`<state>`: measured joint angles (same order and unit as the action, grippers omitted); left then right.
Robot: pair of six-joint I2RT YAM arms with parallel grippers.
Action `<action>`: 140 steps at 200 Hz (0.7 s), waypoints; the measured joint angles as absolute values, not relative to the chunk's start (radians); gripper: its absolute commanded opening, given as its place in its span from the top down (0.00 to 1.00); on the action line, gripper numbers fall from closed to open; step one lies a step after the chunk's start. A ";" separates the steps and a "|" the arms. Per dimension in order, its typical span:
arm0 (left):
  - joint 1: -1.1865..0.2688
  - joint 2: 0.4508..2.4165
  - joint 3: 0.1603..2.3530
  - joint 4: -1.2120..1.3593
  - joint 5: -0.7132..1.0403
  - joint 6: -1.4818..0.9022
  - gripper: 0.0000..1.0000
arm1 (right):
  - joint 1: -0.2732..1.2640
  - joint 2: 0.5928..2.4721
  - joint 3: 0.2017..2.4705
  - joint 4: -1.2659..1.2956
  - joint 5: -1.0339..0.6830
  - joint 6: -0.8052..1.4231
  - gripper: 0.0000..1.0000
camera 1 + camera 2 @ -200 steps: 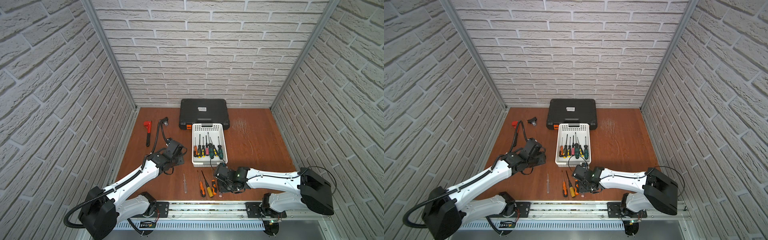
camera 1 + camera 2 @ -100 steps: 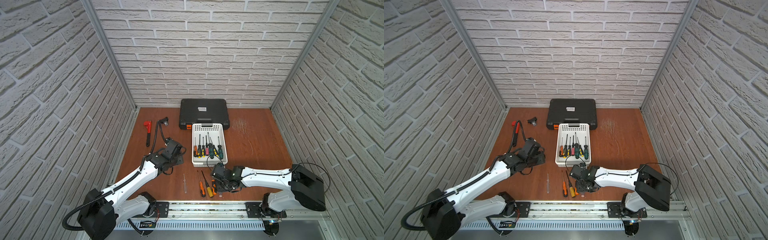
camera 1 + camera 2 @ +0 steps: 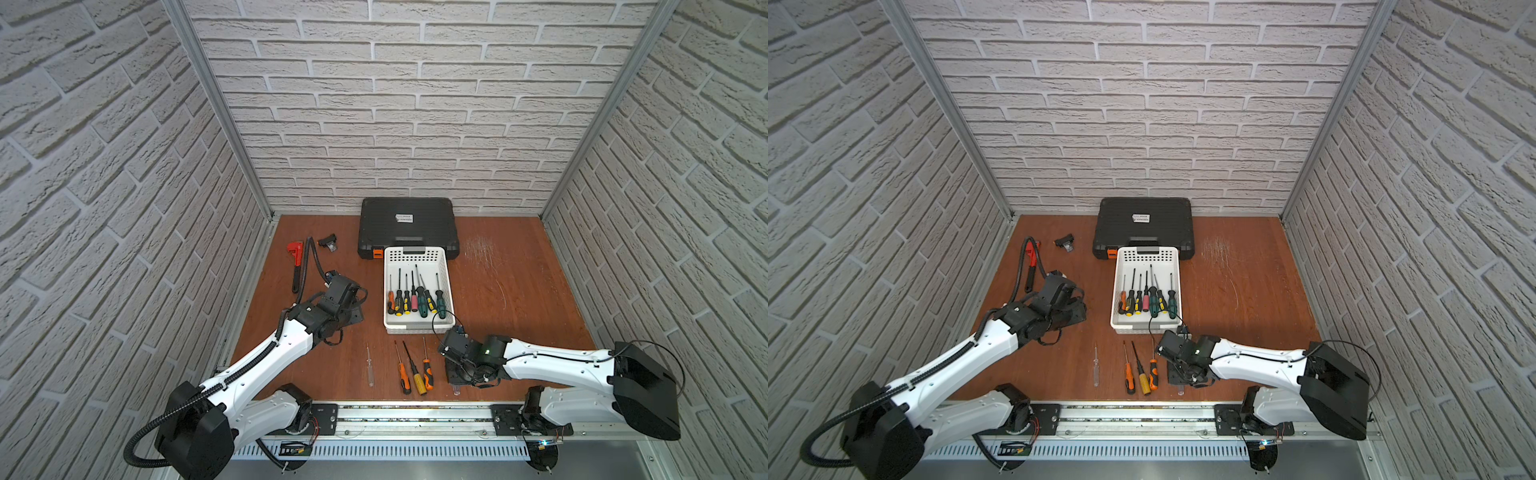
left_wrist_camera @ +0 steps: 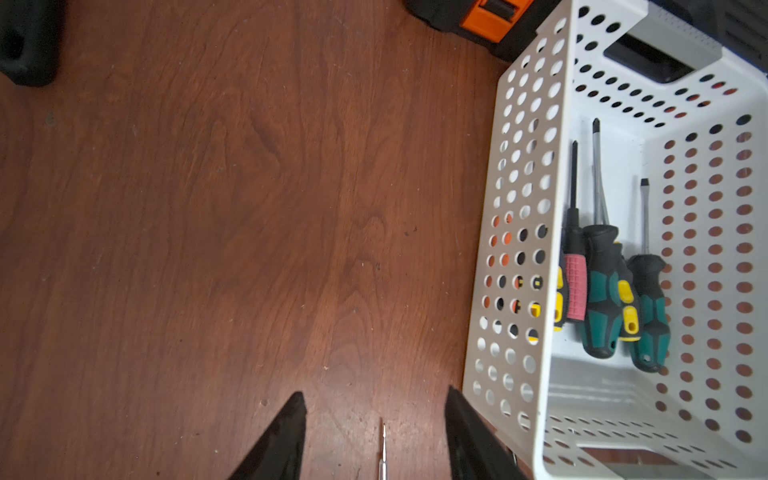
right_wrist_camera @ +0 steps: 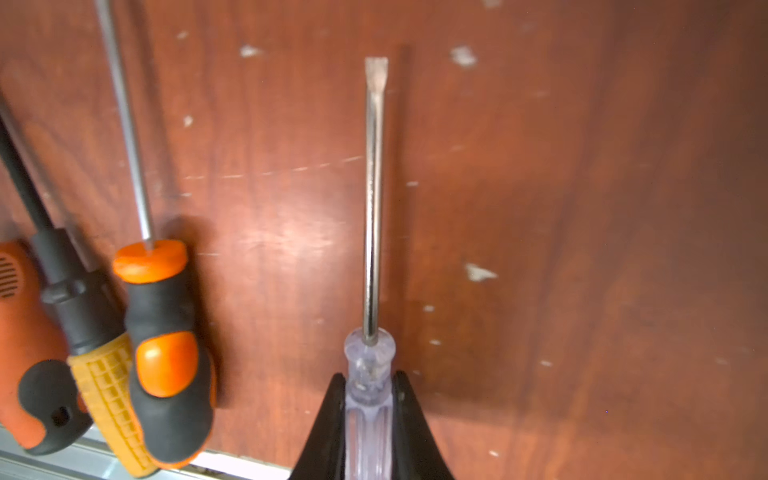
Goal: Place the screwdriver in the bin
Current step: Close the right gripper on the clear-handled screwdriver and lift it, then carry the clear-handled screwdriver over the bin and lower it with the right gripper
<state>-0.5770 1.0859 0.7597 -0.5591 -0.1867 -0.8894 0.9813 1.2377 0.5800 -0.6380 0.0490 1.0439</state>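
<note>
Item, nearest the table's front edge: right claw (image 5: 368, 386), clamped shut on the clear handle of the flat-blade screwdriver (image 5: 372, 208), which lies low over the wood with its shaft pointing toward the bin. Handling advice: lift straight up before travelling, since the smooth handle may pivot in the grip and an orange-handled driver (image 5: 166, 332) lies just beside it. Then carry it over the bin's near wall and lower it lengthwise. Item, same row: three orange and yellow loose drivers (image 3: 415, 372) and a slim clear driver (image 3: 369, 368). Item, mid-table: left claw (image 4: 376, 407), jaws apart and holding nothing, beside the bin. Item: bin (image 3: 417, 253), white and perforated, holding several screwdrivers (image 3: 415, 297) laid side by side, handles nearest. Item, farthest: black tool case (image 3: 409, 224), closed, touching the bin's far end.
</note>
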 measured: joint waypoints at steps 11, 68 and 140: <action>-0.577 1.087 0.768 -0.560 -0.187 -0.889 0.45 | 0.949 1.195 0.563 -0.654 0.050 1.044 0.94; -0.576 1.121 0.811 -0.562 -0.183 -0.887 0.45 | 0.777 1.006 0.601 -0.793 0.091 0.976 0.94; -0.576 1.141 0.813 -0.565 -0.173 -0.894 0.45 | 0.633 1.208 0.962 -0.708 0.077 0.760 0.95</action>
